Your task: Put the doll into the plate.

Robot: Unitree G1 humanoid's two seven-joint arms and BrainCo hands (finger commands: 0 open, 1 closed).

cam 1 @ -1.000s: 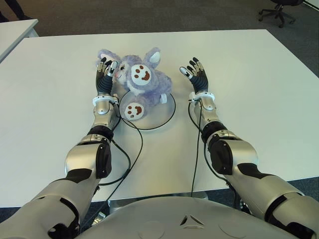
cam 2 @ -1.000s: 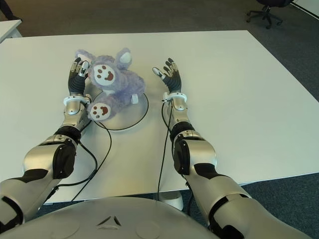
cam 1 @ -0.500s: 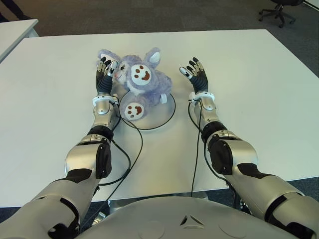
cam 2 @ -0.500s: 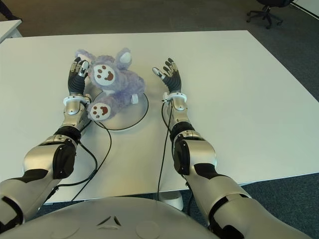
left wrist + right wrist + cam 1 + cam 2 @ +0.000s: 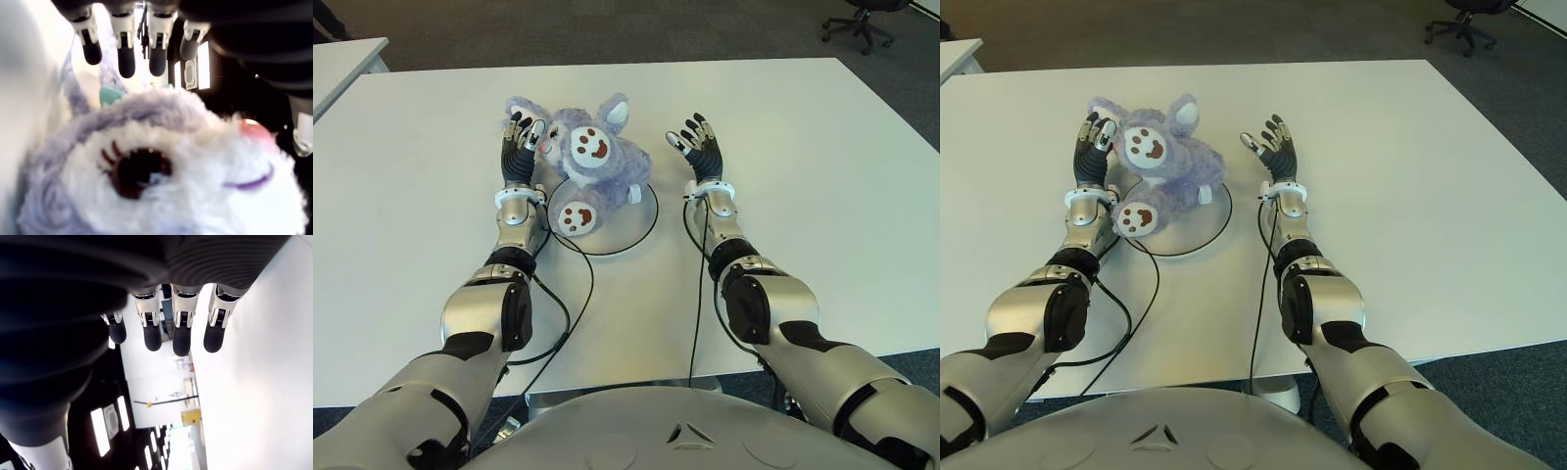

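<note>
- Left eye view: a wide white table [image 5: 822,166] fills most of the frame, with dark grey carpet [image 5: 607,29] beyond its far edge.
- An office chair [image 5: 862,20] stands on the carpet at the upper right of the frame; the corner of a second white table [image 5: 342,59] shows at the upper left.
- A white round plate [image 5: 626,230] with a dark rim lies on the table at centre frame, between the two forearms.
- The purple plush doll [image 5: 592,162] lies on its back across the far left part of the plate, white paw pads facing up; its head and ears reach past the plate's rim toward the upper left.
- The left hand [image 5: 521,147] stands upright just left of the doll, fingers [image 5: 126,54] straight and a little apart. Its fingertips show against the doll's head, and the left wrist view shows the doll's face close under the palm with the fingers extended above it, not wrapped around it.
- The right hand [image 5: 697,142] is raised to the right of the plate, well apart from the doll, palm turned inward. Its fingers [image 5: 180,335] are extended and spread, holding nothing, as the right wrist view shows.
- Black cables [image 5: 570,294] trail from both wrists back across the table toward the lower edge of the frame.
</note>
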